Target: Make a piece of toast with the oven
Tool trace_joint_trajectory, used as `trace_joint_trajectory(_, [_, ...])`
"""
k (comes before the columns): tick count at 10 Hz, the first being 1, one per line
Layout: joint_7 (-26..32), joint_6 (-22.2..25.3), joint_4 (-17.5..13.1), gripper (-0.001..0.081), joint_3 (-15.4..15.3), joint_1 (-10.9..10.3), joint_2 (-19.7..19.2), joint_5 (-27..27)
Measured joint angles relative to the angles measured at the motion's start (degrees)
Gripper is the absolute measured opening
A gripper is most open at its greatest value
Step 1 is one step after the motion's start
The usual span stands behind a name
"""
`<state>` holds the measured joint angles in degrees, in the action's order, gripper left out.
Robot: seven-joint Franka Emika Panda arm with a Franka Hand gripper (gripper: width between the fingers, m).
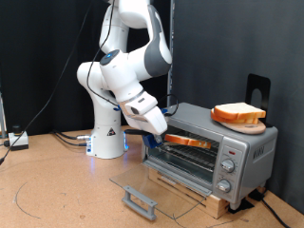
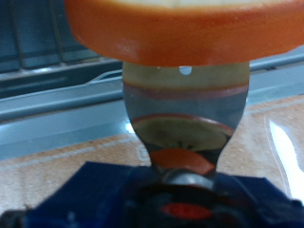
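Wooden tabletop, dark backdrop. The gripper (image 1: 161, 127) is just behind the piece of toast (image 1: 187, 140), which pokes ahead of it into the oven (image 1: 211, 150), door down. Keep it level so it clears the rack.

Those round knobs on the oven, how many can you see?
2, in a column on the oven's right front panel: top knob, bottom knob. None looks hidden.
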<state>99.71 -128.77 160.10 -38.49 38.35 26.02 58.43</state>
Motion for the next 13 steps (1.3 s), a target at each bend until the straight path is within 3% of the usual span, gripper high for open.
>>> trace_joint_trajectory(4, [-3.2, -4.6, 1.2, 0.0467, -2.7, 0.0, 1.6, -0.4])
trace_joint_trajectory(7, [-8.3, -8.7, 0.6, 0.0467, -5.0, 3.4, 1.1, -4.5])
trace_joint_trajectory(10, [-8.5, -8.3, -0.6, 0.0467, -4.9, 5.0, 0.7, -4.6])
trace_joint_trajectory(13, [-7.9, -5.8, -1.4, 0.0467, -4.1, 4.5, 0.8, -3.2])
